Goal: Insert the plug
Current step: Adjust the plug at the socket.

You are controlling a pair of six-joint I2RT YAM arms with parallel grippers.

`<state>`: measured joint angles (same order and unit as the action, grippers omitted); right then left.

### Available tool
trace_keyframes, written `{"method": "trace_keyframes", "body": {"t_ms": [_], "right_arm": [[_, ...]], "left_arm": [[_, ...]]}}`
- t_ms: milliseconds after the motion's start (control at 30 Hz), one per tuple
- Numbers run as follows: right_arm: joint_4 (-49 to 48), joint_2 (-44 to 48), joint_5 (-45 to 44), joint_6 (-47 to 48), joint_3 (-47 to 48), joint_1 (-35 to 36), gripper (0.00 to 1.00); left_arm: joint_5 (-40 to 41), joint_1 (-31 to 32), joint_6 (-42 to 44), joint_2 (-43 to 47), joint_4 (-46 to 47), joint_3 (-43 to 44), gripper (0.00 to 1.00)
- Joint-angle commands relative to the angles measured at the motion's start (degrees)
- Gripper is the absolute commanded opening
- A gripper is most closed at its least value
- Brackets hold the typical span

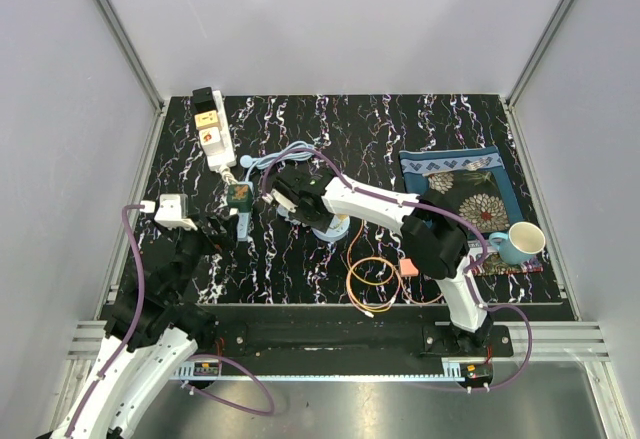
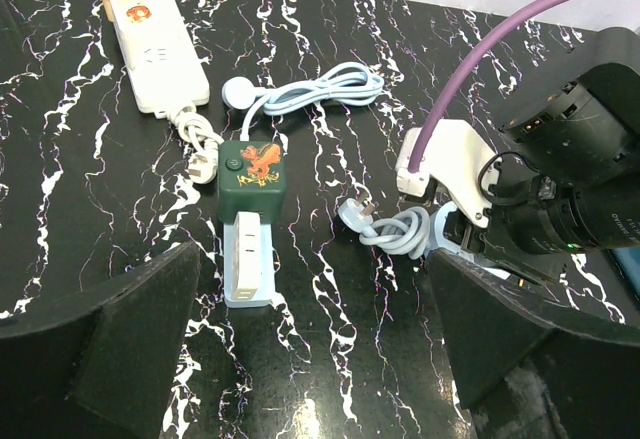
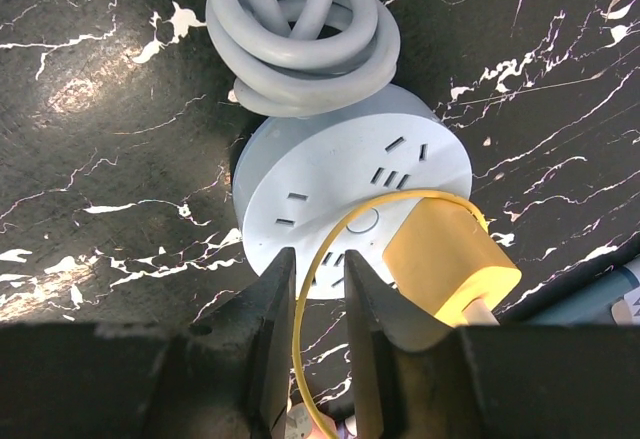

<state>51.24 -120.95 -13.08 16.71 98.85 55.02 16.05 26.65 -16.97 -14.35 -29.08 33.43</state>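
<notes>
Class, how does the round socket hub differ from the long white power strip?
The round socket hub is disc-shaped and pale blue; the white power strip is a long bar. The hub sits mid-table under the right gripper; the strip lies far left. Both lie flat on the marbled table.

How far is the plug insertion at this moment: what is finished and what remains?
Looks done: the yellow plug sits on the round socket hub, apparently in its slots; how deep, I cannot tell. In hand: nothing gripped; the right gripper is narrowly open, the yellow cable running between its fingers. The left gripper is wide open. Left: perhaps a final press.
</notes>
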Motion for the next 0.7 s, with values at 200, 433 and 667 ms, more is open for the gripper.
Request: {"method": "trace_keyframes", "body": {"t_ms": [200, 433, 667], "right_arm": [[-0.53, -0.78, -1.51, -1.77, 0.73, 0.26, 0.09], [-0.62, 1.15, -3.52, -1.59, 4.15, 0.00, 0.00], [-1.75, 5.18, -6.07, -3.70, 9.17, -1.93, 0.00]], "left_arm": [[-1.02, 0.06, -0.17, 0.02, 1.04, 1.55, 0.99], [-1.29, 0.06, 0.10, -0.15, 1.04, 2.43, 0.99], [-1.90, 0.06, -0.25, -1.03, 1.13, 2.69, 0.99]]}}
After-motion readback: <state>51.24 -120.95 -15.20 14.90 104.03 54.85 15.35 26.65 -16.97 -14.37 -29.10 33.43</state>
